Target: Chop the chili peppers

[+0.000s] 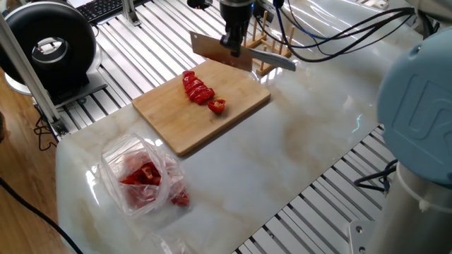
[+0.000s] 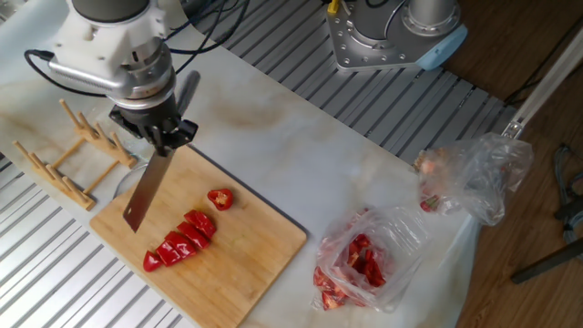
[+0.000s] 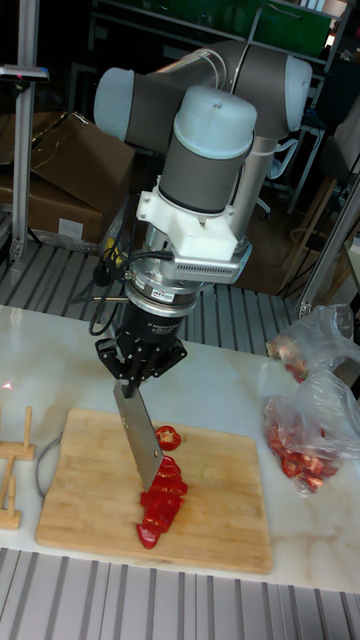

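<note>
The chili peppers (image 1: 198,89) lie as a row of red slices on the bamboo cutting board (image 1: 176,123), with one end piece (image 1: 217,106) a little apart. From the other side the slices (image 2: 180,242) and the end piece (image 2: 219,199) sit mid-board. My gripper (image 1: 233,44) is shut on the blade of a cleaver (image 1: 220,52). The blade hangs tilted above the board's far edge, clear of the slices. In the other fixed view the gripper (image 2: 161,143) holds the cleaver (image 2: 146,189) slanting down beside the row. In the tall view the blade (image 3: 139,436) hangs in front of the chili (image 3: 160,497).
A wooden rack (image 2: 62,162) stands just beyond the board, close to the gripper. A see-through bag (image 1: 141,173) with red pieces lies on the marble near the table's edge, and a second bag (image 2: 474,173) sits beside it. A black round device (image 1: 49,46) is off the table.
</note>
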{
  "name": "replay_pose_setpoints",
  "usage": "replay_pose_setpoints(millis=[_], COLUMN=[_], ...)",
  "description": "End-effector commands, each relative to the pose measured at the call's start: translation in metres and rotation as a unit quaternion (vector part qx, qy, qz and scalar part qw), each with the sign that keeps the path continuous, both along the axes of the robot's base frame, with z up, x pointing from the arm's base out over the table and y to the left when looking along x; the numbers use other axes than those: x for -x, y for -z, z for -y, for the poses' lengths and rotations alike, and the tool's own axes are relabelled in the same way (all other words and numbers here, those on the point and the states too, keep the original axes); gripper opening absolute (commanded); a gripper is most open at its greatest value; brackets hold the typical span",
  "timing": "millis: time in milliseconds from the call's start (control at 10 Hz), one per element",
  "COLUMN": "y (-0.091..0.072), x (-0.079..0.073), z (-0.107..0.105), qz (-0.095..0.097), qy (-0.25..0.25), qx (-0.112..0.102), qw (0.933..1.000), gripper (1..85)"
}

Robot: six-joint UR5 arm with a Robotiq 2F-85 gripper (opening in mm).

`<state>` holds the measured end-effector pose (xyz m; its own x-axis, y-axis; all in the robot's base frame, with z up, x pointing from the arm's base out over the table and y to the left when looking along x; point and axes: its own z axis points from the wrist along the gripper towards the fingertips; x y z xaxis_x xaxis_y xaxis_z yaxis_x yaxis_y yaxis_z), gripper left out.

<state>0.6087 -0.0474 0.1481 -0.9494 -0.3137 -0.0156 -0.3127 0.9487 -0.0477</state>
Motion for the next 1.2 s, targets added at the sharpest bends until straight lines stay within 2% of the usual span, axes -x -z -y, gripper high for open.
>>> replay_pose_setpoints(millis=[0, 200, 400, 600, 800, 1100], y=[0.0, 0.001, 0.001, 0.0, -0.003, -0.005], x=[-0.006, -0.017, -0.014, -0.022, -0.025, -0.039], z=[-0.003, 0.002, -0.004, -0.007, -0.013, -0.014], qz=[0.017, 0.037, 0.031, 0.044, 0.047, 0.064], qy=[0.054, 0.085, 0.128, 0.148, 0.163, 0.164], qx=[-0.013, -0.005, -0.017, -0.026, -0.036, -0.024], qw=[0.9983, 0.9957, 0.9911, 0.9877, 0.9848, 0.9841], gripper=[1.3, 1.3, 1.3, 1.3, 1.3, 1.3])
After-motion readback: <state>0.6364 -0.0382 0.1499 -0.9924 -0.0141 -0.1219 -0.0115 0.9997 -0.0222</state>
